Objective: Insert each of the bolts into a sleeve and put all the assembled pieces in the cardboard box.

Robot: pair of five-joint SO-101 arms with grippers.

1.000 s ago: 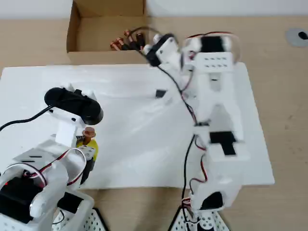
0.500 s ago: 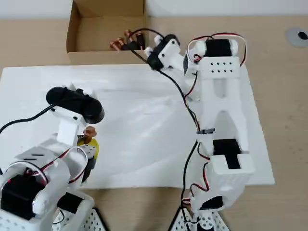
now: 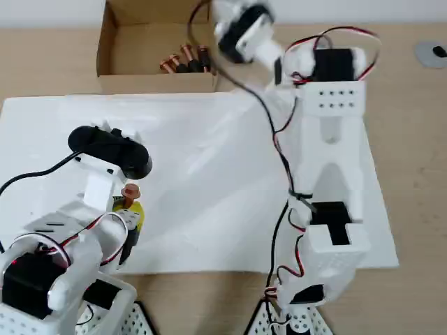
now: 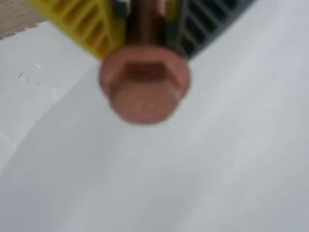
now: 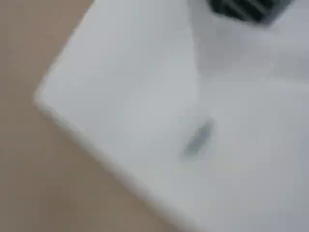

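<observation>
- High view: fixed overhead, facing down across the desk [image 3: 42, 63] and white sheet [image 3: 195, 174].
- Left wrist view: very close on the bolt [image 4: 144, 92] head, facing the sheet.
- Right wrist view: close over the sheet edge and desk.
- All three views share the sheet.

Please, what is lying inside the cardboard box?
A few copper pieces lie in the box, toward its right side. The near wall hides the floor just behind it; the right arm covers the far right corner.

Bolt [image 4: 145, 92] shank mostly hidden between the left arm's jaws.
</observation>
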